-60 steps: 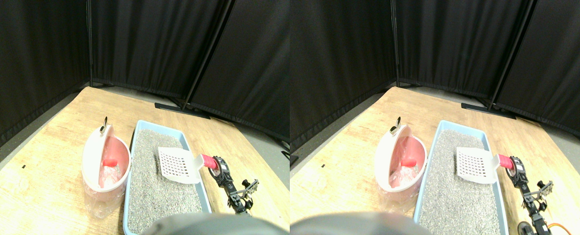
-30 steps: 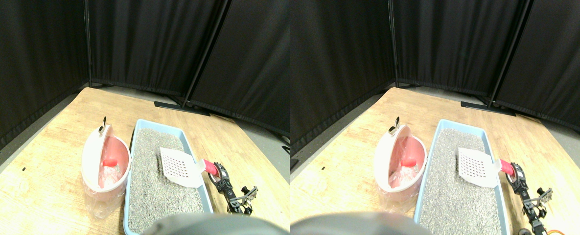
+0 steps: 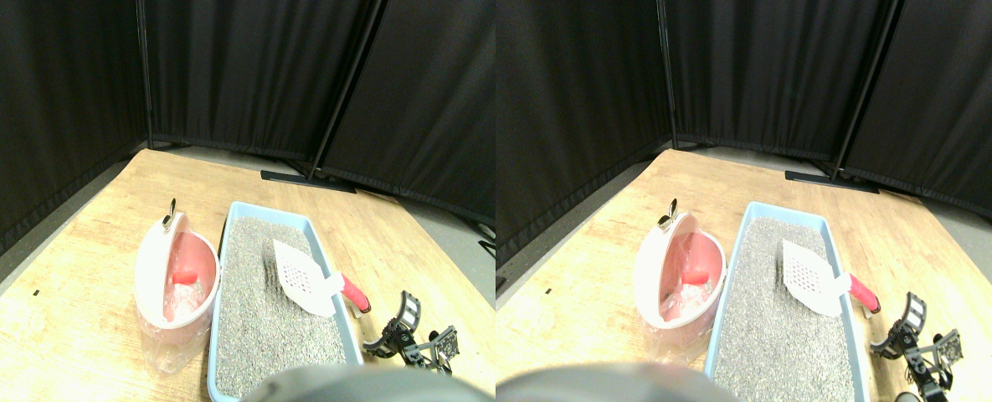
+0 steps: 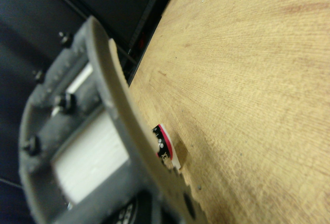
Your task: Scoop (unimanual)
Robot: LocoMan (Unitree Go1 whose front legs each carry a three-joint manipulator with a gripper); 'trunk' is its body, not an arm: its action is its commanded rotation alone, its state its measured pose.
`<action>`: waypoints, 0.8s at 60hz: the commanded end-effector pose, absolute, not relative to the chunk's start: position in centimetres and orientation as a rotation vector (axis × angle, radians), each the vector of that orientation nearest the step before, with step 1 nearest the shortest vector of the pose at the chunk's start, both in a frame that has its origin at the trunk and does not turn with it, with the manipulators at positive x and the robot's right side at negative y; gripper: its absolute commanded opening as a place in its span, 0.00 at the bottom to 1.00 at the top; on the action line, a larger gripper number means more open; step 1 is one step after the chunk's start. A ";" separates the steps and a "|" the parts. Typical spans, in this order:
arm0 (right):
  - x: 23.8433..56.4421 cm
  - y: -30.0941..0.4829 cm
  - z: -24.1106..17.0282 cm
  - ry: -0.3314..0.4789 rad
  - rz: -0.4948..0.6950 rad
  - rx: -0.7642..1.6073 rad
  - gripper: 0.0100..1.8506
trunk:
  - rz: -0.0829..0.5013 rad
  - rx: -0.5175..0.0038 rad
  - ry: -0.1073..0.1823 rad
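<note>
R pincer (image 3: 406, 316) is seen low over the wooden floor (image 3: 85, 276), clear of the scoop (image 3: 307, 272); whether its jaws are open or closed can't be told. Scoop is left lying just beyond the pincer, to its left: white slotted blade on the litter, red handle (image 3: 355, 293) propped over the right edge of the blue tray (image 3: 328, 260). Farther left, touching the tray, a pink bin (image 3: 173, 280) w/ white lid is set.
</note>
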State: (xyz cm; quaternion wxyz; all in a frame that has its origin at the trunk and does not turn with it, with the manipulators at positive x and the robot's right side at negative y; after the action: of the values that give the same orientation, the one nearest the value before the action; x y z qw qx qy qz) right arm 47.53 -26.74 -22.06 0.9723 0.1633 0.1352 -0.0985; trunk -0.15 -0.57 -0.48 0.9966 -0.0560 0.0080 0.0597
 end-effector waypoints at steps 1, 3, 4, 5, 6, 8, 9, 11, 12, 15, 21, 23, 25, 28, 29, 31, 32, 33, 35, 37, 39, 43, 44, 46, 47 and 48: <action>47.2 -26.4 -20.8 0.231 -0.167 0.313 0.80 | 0.106 -0.129 0.017; 47.1 -26.5 -20.6 0.225 -0.168 0.316 0.80 | 0.104 -0.127 0.017; 47.0 -26.5 -20.6 0.215 -0.161 0.319 0.79 | 0.103 -0.125 0.017; 47.0 -26.5 -20.6 0.215 -0.161 0.319 0.79 | 0.100 -0.124 0.017; 46.9 -26.6 -20.5 0.208 -0.155 0.320 0.79 | 0.100 -0.124 0.017; 46.6 -26.6 -20.2 0.184 -0.146 0.304 0.77 | 0.096 -0.122 0.017; 46.3 -26.6 -20.0 0.165 -0.149 0.305 0.76 | 0.094 -0.120 0.017; 46.0 -26.5 -19.8 0.145 -0.144 0.312 0.74 | 0.092 -0.119 0.018; 45.9 -26.6 -19.8 0.140 -0.145 0.319 0.73 | 0.089 -0.117 0.017; 45.5 -26.7 -19.5 0.093 -0.136 0.314 0.67 | 0.085 -0.114 0.018; 44.5 -26.8 -19.1 0.022 -0.113 0.302 0.41 | 0.074 -0.108 0.019; 44.4 -26.8 -19.0 0.016 -0.111 0.307 0.39 | 0.069 -0.106 0.019; 44.0 -26.8 -18.9 -0.036 -0.062 0.302 0.27 | 0.067 -0.105 0.019; 43.9 -26.8 -18.8 -0.047 -0.063 0.262 0.20 | 0.061 -0.103 0.020; 43.7 -26.8 -18.6 -0.056 -0.057 0.257 0.16 | 0.061 -0.103 0.020; 43.4 -26.8 -18.5 -0.072 -0.051 0.253 0.10 | 0.055 -0.100 0.018; 43.2 -26.8 -18.3 -0.079 -0.043 0.245 0.05 | 0.053 -0.099 0.018; 43.0 -26.7 -18.2 -0.082 -0.032 0.234 0.02 | 0.053 -0.099 0.018; 42.6 -26.6 -17.9 -0.105 -0.026 0.205 0.02 | 0.047 -0.096 0.018; 42.3 -26.6 -17.7 -0.107 -0.025 0.197 0.02 | 0.041 -0.093 0.019; 42.1 -26.6 -17.5 -0.105 -0.025 0.168 0.02 | 0.039 -0.092 0.018; 41.7 -26.5 -17.2 -0.101 -0.008 0.127 0.02 | 0.033 -0.089 0.018; 41.6 -26.5 -17.2 -0.099 -0.005 0.121 0.02 | 0.030 -0.088 0.019; 41.3 -26.5 -17.0 -0.092 0.004 0.103 0.02 | 0.028 -0.086 0.020; 41.3 -26.5 -16.9 -0.091 0.005 0.095 0.02 | 0.028 -0.086 0.020; 41.2 -26.6 -16.9 -0.085 0.013 0.089 0.02 | 0.025 -0.084 0.022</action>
State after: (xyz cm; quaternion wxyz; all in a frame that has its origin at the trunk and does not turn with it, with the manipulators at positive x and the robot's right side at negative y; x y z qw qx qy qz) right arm 41.32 -26.87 -17.97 0.9980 0.0575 -0.0252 -0.0049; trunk 0.05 -0.59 -0.70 0.9992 -0.0316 0.0154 0.0185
